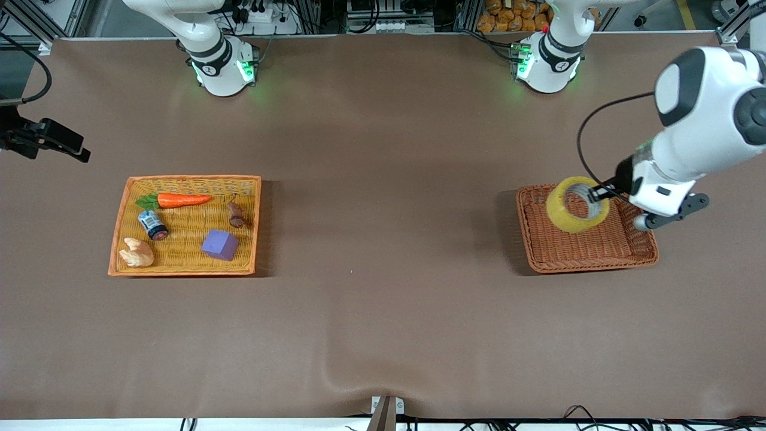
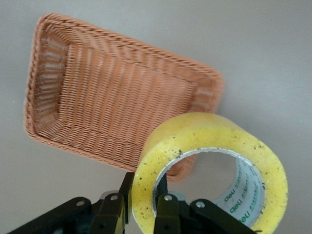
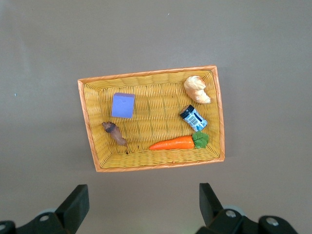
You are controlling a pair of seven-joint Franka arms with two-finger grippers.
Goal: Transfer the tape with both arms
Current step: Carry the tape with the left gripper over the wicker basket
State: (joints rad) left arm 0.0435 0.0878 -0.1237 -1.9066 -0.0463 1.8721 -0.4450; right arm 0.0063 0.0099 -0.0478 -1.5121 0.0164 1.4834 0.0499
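The left gripper (image 1: 595, 196) pinches the wall of the tape (image 1: 576, 204) — one finger inside the core, one outside — holding the yellow roll in the air over the brown wicker basket (image 1: 583, 246), which holds nothing else. At nine o'clock across the table, the orange-rimmed tray (image 1: 119, 227) carries a carrot (image 1: 182, 199), blue-labelled can (image 1: 152, 224), purple cube (image 1: 219, 245), pastry (image 1: 137, 252) and a small brown piece (image 1: 236, 214). The right gripper (image 3: 141, 209) waits above it — fingers spread wide. Brown table (image 1: 383, 149); cables run along its edges.
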